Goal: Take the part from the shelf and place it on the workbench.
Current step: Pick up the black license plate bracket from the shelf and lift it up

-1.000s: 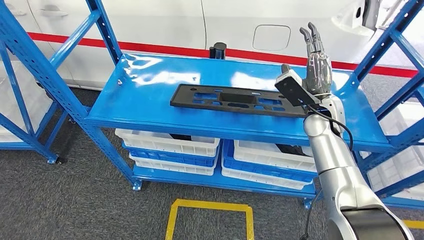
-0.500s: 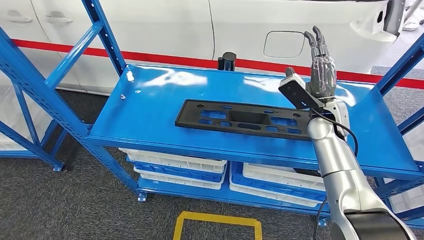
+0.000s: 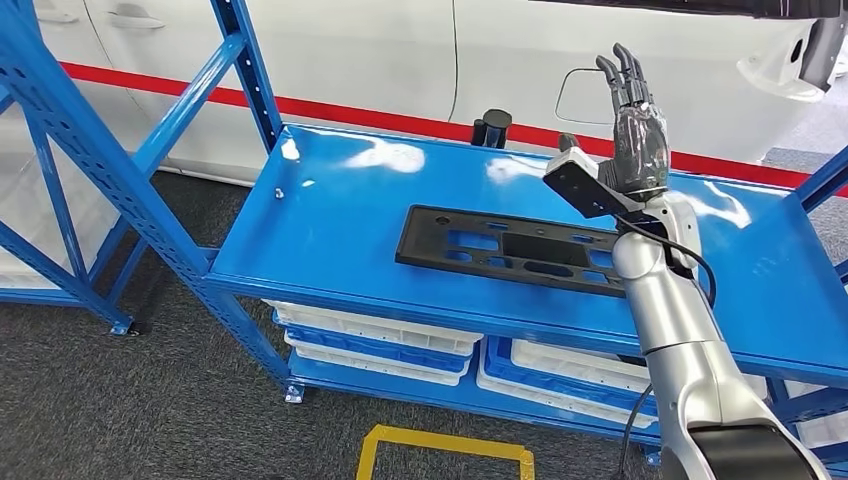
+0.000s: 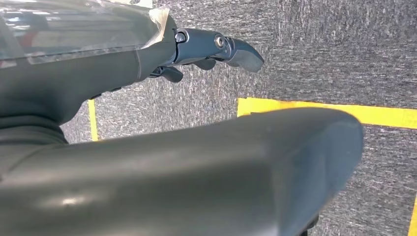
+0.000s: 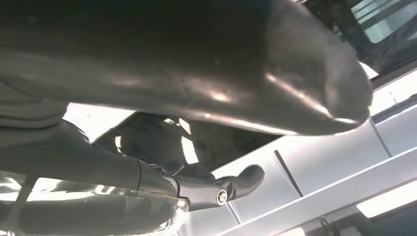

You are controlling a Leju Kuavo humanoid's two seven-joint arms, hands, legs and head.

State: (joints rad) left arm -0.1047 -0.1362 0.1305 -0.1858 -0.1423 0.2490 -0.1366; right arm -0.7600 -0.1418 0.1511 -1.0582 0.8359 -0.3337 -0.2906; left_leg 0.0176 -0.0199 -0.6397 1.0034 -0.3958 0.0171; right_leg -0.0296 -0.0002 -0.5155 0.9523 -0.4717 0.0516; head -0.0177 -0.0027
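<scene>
A flat black plastic part (image 3: 510,249) with several cut-outs lies lengthwise on the blue shelf top (image 3: 340,215). My right hand (image 3: 632,125) is raised above the part's right end, fingers straight and pointing up, holding nothing and not touching the part. The right forearm covers the part's right end. In the right wrist view the right hand's thumb (image 5: 196,59) and fingers (image 5: 196,189) stand apart against a white car body. My left hand (image 4: 162,157) hangs over grey carpet, its fingers (image 4: 216,49) stretched out with nothing in them.
A white car with a red stripe (image 3: 380,120) stands just behind the shelf. A small black cylinder (image 3: 493,128) stands at the shelf's back edge. White and blue bins (image 3: 380,345) fill the lower level. Blue uprights (image 3: 90,160) stand at left. Yellow floor tape (image 3: 445,450) marks the carpet.
The whole view has shifted: the shelf and part now sit further right and closer in the picture, so the camera has moved. The right hand stays raised over the part's right end.
</scene>
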